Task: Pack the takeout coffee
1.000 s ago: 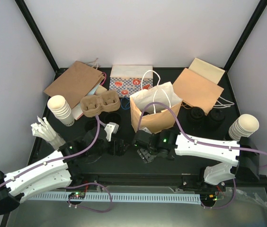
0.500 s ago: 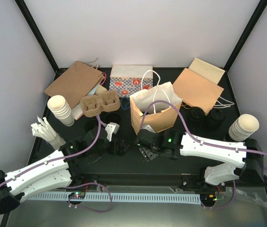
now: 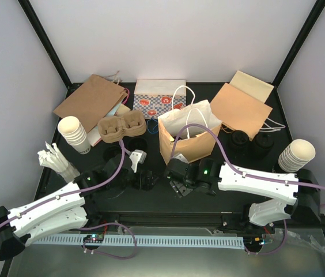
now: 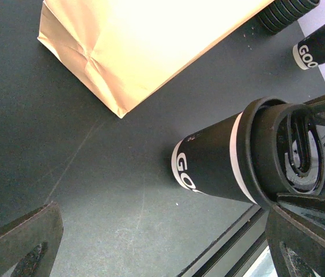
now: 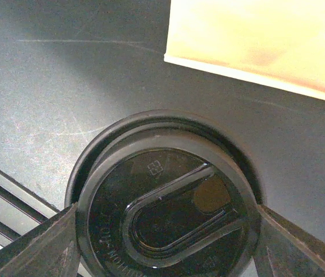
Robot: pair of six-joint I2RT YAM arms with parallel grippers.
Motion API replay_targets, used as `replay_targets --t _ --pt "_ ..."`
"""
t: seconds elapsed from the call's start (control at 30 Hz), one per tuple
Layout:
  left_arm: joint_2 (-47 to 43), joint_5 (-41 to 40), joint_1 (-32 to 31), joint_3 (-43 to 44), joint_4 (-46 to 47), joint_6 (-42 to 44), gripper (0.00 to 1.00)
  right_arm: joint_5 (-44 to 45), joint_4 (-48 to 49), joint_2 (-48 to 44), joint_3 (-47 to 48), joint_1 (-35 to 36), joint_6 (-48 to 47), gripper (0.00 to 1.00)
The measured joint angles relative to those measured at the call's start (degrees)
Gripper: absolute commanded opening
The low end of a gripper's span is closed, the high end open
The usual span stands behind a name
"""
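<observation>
The right claw (image 5: pixel 167 239) looks straight down on a takeout coffee cup (image 4: pixel 211 164). Its two fingers (image 5: pixel 41 248) are closed against opposite sides of the black lid (image 5: pixel 168 202), so the cup sits directly beneath the claw, centred between the fingers. Gripping the lid rim from above makes sense: the cup's body is left free to go down into a bag mouth, and the drink stays level. The open brown paper bag (image 3: pixel 186 141) stands just beyond the claw on the worktop (image 4: pixel 64 144), near the cup but apart from it. The left claw (image 3: pixel 142 179) hangs spread wide and empty, with the cup off to its right, outside its fingers; it is probably just keeping clear. The cup stands upright, with its long axis vertical, its lid up toward the right claw and its base down toward the worktop. I cannot tell whether the base touches the worktop or has just cleared it.
</observation>
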Motion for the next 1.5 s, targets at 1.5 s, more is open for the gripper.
replay_targets --t 1.5 --pt "0.22 0.63 0.02 0.0 0.02 0.0 0.99 -0.48 1.95 2.12 -1.81 0.0 1.01 0.76"
